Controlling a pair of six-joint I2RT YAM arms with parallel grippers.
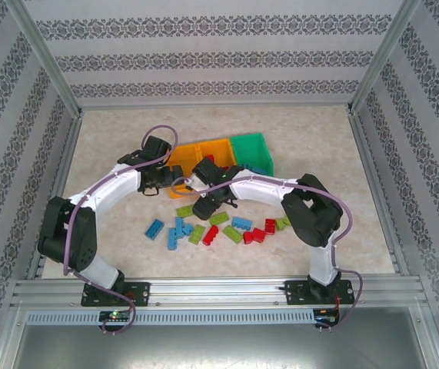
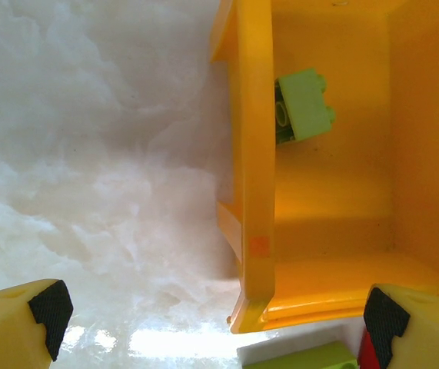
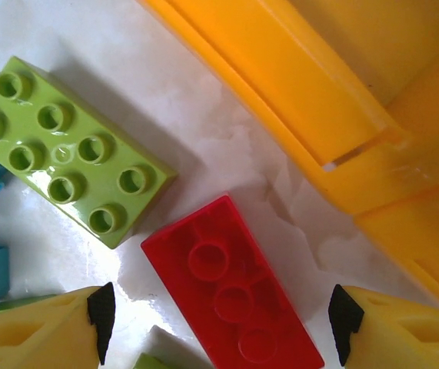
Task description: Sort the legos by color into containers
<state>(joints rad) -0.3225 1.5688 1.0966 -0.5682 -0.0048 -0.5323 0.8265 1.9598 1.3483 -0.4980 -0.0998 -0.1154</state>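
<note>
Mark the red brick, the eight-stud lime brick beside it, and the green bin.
red brick [image 3: 231, 296], right wrist view, middle of its upward face.
eight-stud lime brick [image 3: 65, 150], right wrist view, middle of its studded top.
green bin [image 1: 250, 147], top external view, its far wall.

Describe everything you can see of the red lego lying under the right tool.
The red lego is a glossy plastic brick, apparently lying hollow side up: three round tubes in a row inside a raised rim. It rests flat on the white table, diagonally, its lower end cut off by the picture's edge. It sits below the open right tool, ungripped, beside a lime green brick and near an orange bin.
</note>
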